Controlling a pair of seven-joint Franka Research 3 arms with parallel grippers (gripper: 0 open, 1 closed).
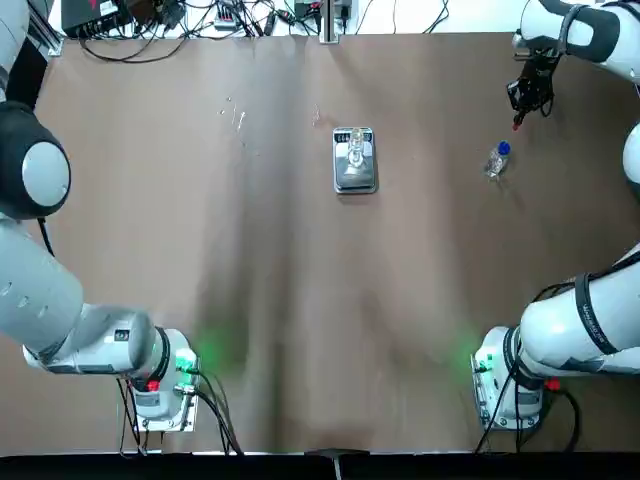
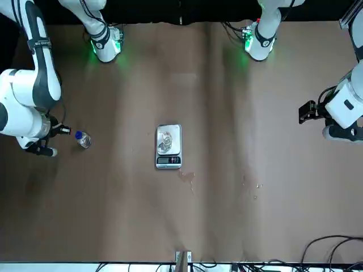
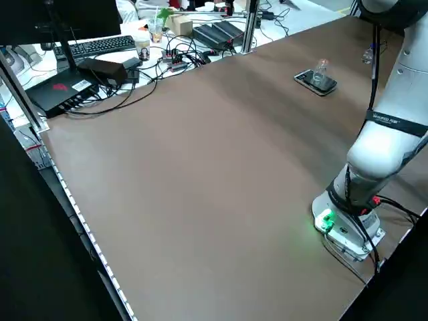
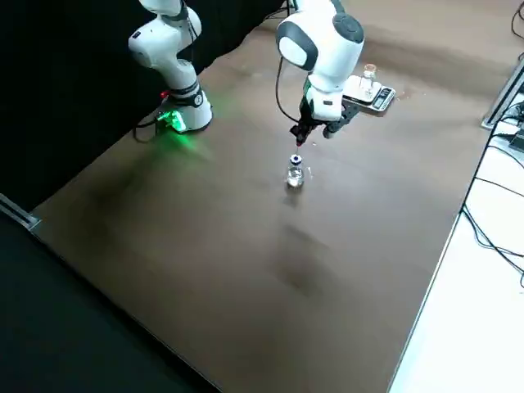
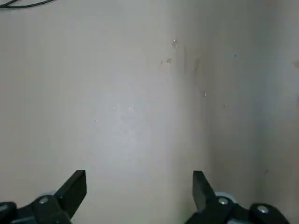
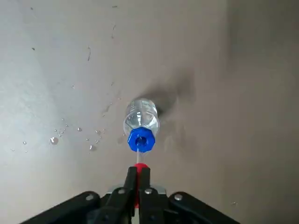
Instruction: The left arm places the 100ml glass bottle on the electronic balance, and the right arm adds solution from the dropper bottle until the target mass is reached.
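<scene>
My right hand [image 6: 138, 175] pinches the red dropper top [image 6: 140, 166] above the blue-collared bottle [image 6: 141, 116]; the glass bottle [image 2: 165, 142] stands on the balance [image 2: 169, 162]. Dispensing comes next, I judge: carry the dropper over, squeeze gently. My spread left hand [image 5: 139, 184] is parked over bare bench [image 5: 131, 93].

In the top view, my left gripper lies beyond the picture's left edge, and the edges cut off both my left arm [image 1: 40, 270] and my right arm [image 1: 580, 325]. The left side view crops my left arm at its upper right and excludes my right gripper. On the electronic balance [image 2: 168, 146], the digits of the display are too small to read. The level of any liquid in the 100ml glass bottle [image 4: 368, 76] cannot be told. My closed fingers [image 6: 145, 179] partly hide the red dropper top [image 6: 141, 166] in the right wrist view.
</scene>
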